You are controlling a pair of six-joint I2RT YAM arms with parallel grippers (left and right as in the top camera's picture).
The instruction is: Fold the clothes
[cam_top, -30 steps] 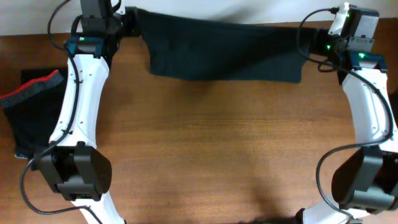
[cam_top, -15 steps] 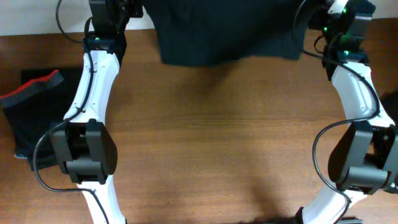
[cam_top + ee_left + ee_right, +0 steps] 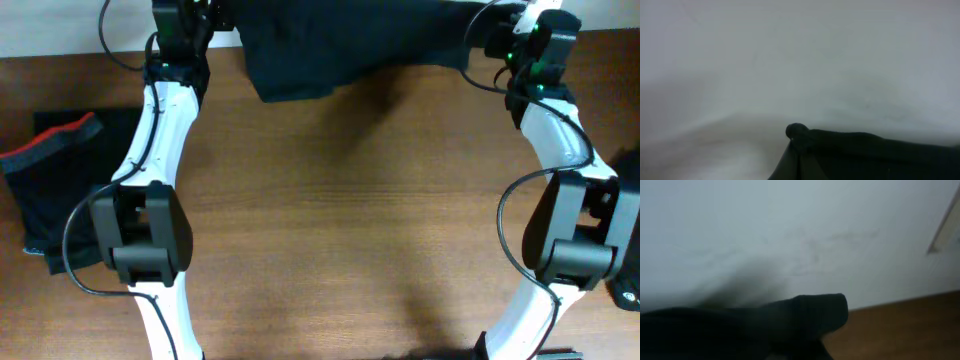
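A dark navy garment (image 3: 340,45) hangs stretched between my two grippers at the far edge of the table, most of it off the top of the overhead view. My left gripper (image 3: 222,12) is shut on its left corner, and the cloth (image 3: 850,155) bunches at the bottom of the left wrist view. My right gripper (image 3: 492,20) is shut on its right corner, and the cloth (image 3: 790,325) fills the bottom of the right wrist view. The fingertips themselves are hidden by the fabric.
A folded black garment with a red band (image 3: 50,170) lies at the table's left edge. The wooden tabletop (image 3: 340,230) spreads between the arms. A white wall stands behind the far edge.
Both arms have carried the dark garment away toward the far edge. Its lower hem has moved the same way and less of it shows in the overhead view.
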